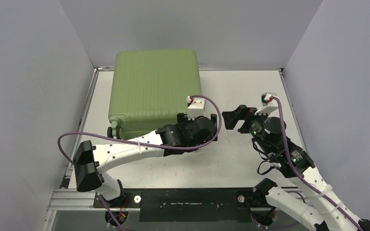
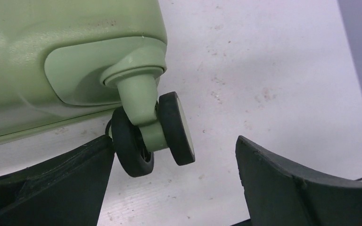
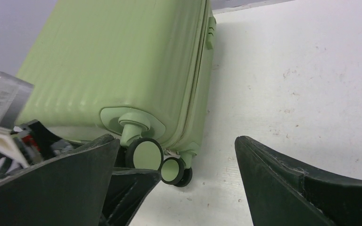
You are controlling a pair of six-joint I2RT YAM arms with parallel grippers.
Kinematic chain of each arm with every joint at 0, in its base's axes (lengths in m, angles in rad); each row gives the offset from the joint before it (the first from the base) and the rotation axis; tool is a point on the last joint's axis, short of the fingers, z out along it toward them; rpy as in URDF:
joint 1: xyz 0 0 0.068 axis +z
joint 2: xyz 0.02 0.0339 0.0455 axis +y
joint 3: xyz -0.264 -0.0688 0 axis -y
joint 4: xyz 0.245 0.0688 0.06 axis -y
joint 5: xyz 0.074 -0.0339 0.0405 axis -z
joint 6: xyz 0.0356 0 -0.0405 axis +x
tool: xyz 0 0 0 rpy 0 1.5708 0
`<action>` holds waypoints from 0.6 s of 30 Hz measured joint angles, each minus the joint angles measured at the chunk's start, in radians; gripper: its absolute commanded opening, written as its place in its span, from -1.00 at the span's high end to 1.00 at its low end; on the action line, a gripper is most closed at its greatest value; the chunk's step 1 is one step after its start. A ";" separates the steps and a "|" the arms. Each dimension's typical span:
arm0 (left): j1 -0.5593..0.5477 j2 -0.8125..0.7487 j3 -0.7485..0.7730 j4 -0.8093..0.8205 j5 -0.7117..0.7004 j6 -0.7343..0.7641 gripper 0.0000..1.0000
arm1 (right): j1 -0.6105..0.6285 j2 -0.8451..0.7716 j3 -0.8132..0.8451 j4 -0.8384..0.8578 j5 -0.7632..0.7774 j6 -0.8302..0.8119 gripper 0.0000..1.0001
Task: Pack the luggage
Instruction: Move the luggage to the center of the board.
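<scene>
The luggage [image 1: 154, 89] is a light-green ribbed suitcase, lying flat and zipped shut at the back left of the table. My left gripper [image 1: 197, 118] is at its near right corner, open. In the left wrist view a black caster wheel [image 2: 174, 127] hangs between the jaws of the left gripper [image 2: 174, 141], close to the left finger [image 2: 75, 183] and not pinched. My right gripper [image 1: 234, 122] hovers open just right of that corner, apart from the luggage [image 3: 118, 61]. The right gripper [image 3: 174, 139] looks at two green-hubbed wheels [image 3: 146, 154] with nothing between its fingers.
The white table [image 1: 250, 91] stretches to the right of the suitcase. Grey panels wall it in on the left, back and right. Another wheel [image 1: 114, 130] sticks out at the suitcase's near left corner. A purple cable [image 1: 77, 137] loops from the left arm.
</scene>
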 measured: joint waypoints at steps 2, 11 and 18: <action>0.003 0.031 0.010 -0.021 -0.013 0.002 -0.95 | 0.000 -0.013 0.000 -0.008 0.000 0.001 -1.00; 0.060 0.098 0.075 -0.066 -0.026 0.015 -0.58 | 0.000 -0.084 -0.044 -0.023 -0.017 0.011 -1.00; 0.092 0.106 0.074 -0.049 0.014 0.053 0.47 | 0.000 -0.160 -0.176 -0.010 -0.054 -0.033 -0.91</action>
